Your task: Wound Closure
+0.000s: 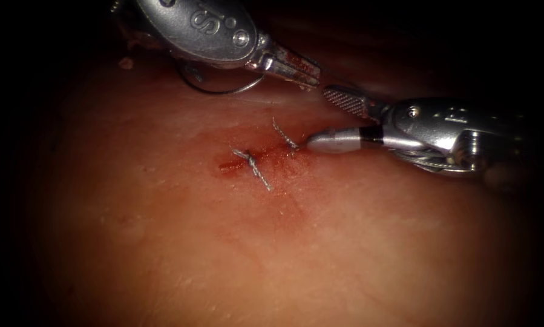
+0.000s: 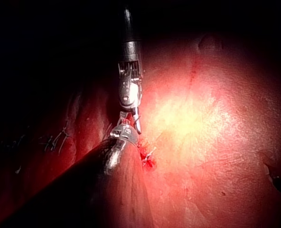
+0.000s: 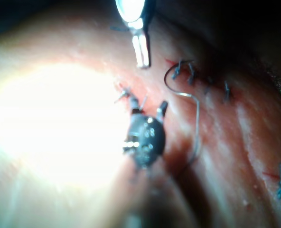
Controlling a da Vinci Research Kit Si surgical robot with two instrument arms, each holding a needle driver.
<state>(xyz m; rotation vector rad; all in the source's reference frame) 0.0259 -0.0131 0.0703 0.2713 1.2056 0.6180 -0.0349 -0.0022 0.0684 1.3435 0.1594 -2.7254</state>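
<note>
Spreading wide, your right tool (image 1: 320,118) holds nothing beside the stitches (image 1: 252,165). Left tool (image 1: 299,68) looks closed, empty; needle (image 1: 223,88) lies loose behind it, so you risk snagging it.

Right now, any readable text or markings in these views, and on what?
"S" plus a round mark, partly legible: embossed on the left arm's silver metal tool housing, endoscope view.
"68" or "89", blurred, unsure: on the right arm's dark round tool body, right wrist view.
Perhaps "12", faint, unsure: on the right arm's silver tool housing, endoscope view.
</note>
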